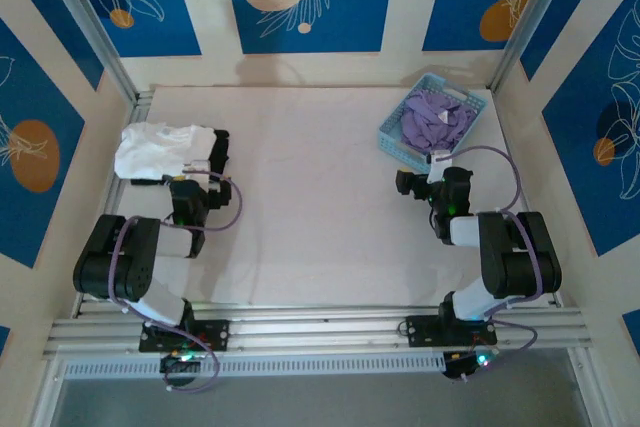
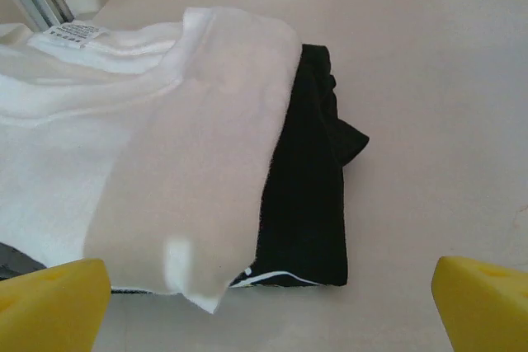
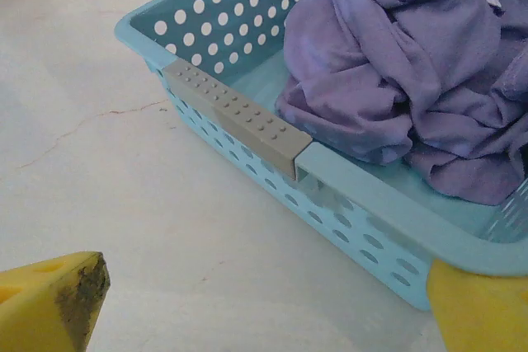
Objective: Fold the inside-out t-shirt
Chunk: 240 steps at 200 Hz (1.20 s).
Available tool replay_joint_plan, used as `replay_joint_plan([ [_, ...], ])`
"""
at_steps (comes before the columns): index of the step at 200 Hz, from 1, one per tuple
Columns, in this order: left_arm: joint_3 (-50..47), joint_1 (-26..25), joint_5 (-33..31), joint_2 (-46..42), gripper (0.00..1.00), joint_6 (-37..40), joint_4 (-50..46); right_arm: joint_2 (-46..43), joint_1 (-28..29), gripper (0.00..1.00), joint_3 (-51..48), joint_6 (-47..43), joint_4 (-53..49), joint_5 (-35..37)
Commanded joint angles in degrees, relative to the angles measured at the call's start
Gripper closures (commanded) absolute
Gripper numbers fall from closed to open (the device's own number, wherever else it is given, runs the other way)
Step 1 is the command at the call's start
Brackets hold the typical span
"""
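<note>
Right gripper wide, empty, facing blue basket at table far right corner; lavender t-shirt bunched inside, likely awaiting pickup. Left gripper wide, empty, beside white garment overlapping black garment, left edge, probably parked aside

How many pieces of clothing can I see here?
3. A crumpled lavender t-shirt lies in the blue basket at the far right. A folded white garment sits at the far left, overlapping a folded black garment. The basket could hide more beneath.
</note>
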Motion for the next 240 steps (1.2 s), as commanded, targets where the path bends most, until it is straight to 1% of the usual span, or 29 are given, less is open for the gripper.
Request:
replay_joint_plan([
  [1, 0.64, 0.72, 1.05, 0.14, 0.00, 0.55, 1.76, 0.01, 0.06, 0.01, 0.29, 0.49, 1.32, -0.46],
  [177, 0.56, 0.73, 1.17, 0.09, 0.00, 0.46, 1.80, -0.02, -0.12, 0.01, 0.32, 0.64, 1.28, -0.97],
  [187, 0.32, 0.71, 0.73, -0.36, 0.00, 0.37, 2.10, -0.27, 0.44, 0.01, 0.14, 0.22, 1.54, 0.07],
  [196, -0.13, 0.82, -0.08, -2.05, 0.00, -0.18, 1.66, -1.43, 1.70, 0.01, 0.14, -0.67, 0.74, 1.90],
  [209, -0.04, 0.79, -1.16, -6.51, 0.00, -0.42, -2.26, -5.10, 3.24, 0.01, -0.81, -2.27, -0.36, 2.77],
  [224, 0.85, 0.83, -2.03, -13.71, 0.00, -0.62, -9.92, -11.53, 5.55, 0.01, -0.68, -3.44, -5.86, 5.43],
  [232, 1.84, 0.86, -3.48, -18.15, 0.00, -3.06, -15.03, -15.05, 6.24, 0.01, -0.68, -3.40, -8.44, 6.14],
  [240, 3.18, 0.81, -3.73, -22.13, 0.00, -5.58, -20.54, -18.97, 6.46, 0.01, -0.59, -1.19, -11.10, 6.66],
])
